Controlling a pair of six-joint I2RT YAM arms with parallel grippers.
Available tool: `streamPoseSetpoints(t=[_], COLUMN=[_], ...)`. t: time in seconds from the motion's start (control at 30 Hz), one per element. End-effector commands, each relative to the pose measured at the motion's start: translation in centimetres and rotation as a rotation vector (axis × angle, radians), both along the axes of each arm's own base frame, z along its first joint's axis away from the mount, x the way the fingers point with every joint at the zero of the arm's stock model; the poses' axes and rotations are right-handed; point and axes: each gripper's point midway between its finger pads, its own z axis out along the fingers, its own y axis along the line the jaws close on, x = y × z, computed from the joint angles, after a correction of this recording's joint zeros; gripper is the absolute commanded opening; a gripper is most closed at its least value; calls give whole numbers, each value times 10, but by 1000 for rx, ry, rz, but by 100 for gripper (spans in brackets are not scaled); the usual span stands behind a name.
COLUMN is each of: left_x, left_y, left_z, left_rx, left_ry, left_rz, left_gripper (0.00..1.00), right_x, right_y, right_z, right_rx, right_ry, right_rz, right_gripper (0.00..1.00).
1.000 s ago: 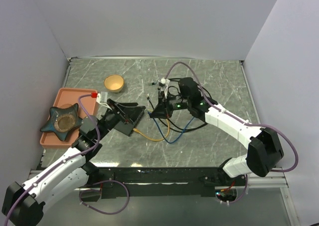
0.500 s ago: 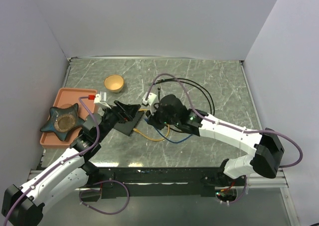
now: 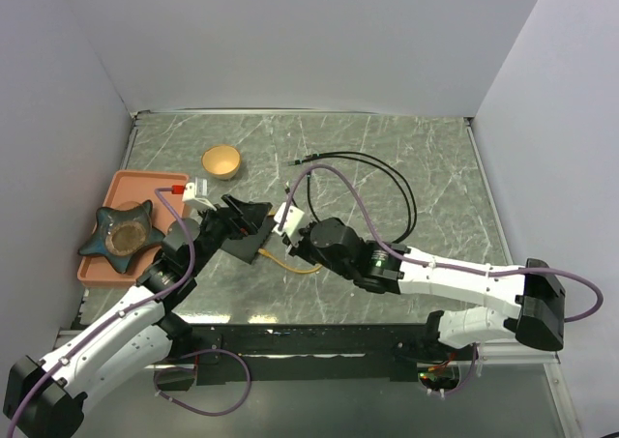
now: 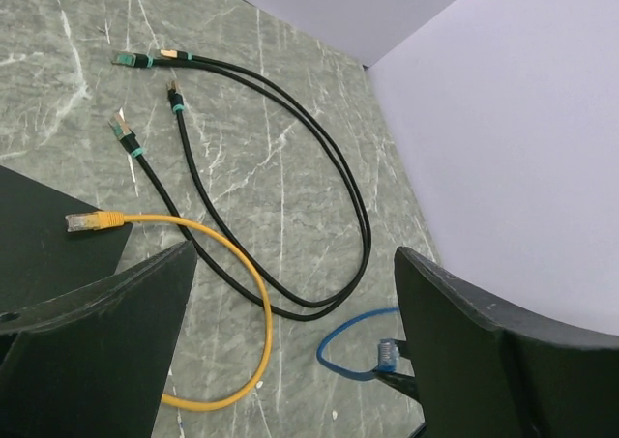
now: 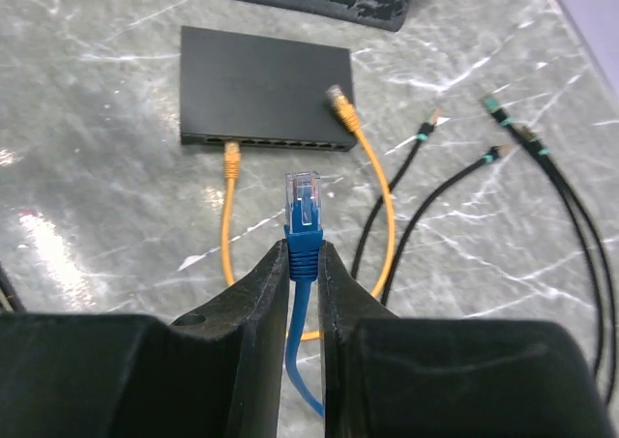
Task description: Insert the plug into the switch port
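Note:
The switch (image 5: 261, 82) is a flat black box on the marble table, its row of ports (image 5: 280, 144) facing my right wrist camera. My right gripper (image 5: 304, 249) is shut on the blue plug (image 5: 303, 201), which points at the port row from a short way off. A yellow cable (image 5: 229, 216) has one end at the port row, and its other end (image 5: 340, 109) lies on the switch's top. In the top view my right gripper (image 3: 293, 243) sits just right of the switch (image 3: 253, 248). My left gripper (image 4: 295, 254) hangs wide open over it, holding nothing.
An orange tray (image 3: 145, 185) with a dark star-shaped dish (image 3: 121, 233) lies at the left, and a wooden bowl (image 3: 221, 160) stands behind it. Two black cables (image 3: 382, 172) loop across the back right of the table. Walls close off three sides.
My right gripper has turned with the blue plug, staying just right of the switch. The left gripper has barely moved.

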Motion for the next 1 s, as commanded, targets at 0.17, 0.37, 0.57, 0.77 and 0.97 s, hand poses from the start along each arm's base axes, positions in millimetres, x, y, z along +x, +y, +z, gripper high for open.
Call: streamPoseSetpoints(t=[0.17, 0.37, 0.57, 0.77, 0.97], left_x=[11, 27, 45, 54, 59], left_y=[7, 13, 32, 66, 82], left_z=[14, -20, -65, -117, -149], left_rx=[19, 141, 174, 193, 172], left_ry=[-2, 132, 259, 407, 467], left_rz=[67, 107, 90, 147, 180], left_gripper=[90, 90, 89, 88, 84], right_x=[21, 32, 39, 40, 40], right_y=[9, 26, 32, 34, 43], right_z=[2, -42, -69, -94, -123], right_rx=[-27, -138, -115, -103, -155], right_ry=[-46, 63, 225, 400, 549], right_rz=[-103, -124, -76, -1, 59], right_gripper=[0, 0, 0, 0, 0])
